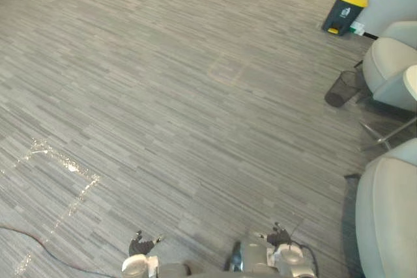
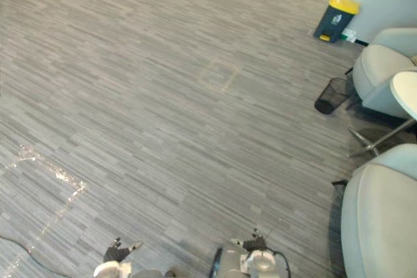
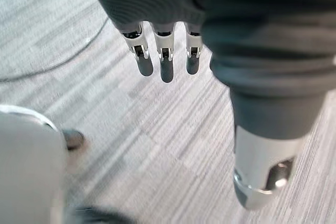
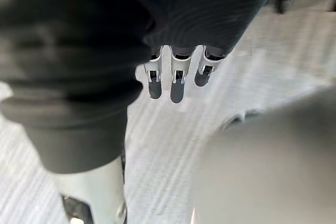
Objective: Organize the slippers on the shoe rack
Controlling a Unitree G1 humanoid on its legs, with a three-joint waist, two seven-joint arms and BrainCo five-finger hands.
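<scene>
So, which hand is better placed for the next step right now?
Neither, as far as I can judge. The left hand and the right hand both hang empty, fingers straight, over grey carpet. The chairs and the mesh bin stand on the robot's right, so the right hand is only nearer to those.

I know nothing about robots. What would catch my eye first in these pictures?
A wide grey striped carpet spreads ahead, and the brightest spot is a dark bin with a yellow lid at the far right. Nearer on that side, a black mesh wastebasket stands beside pale armchairs. Up close, the left hand and right hand hang over the carpet, fingers straight, holding nothing.
</scene>
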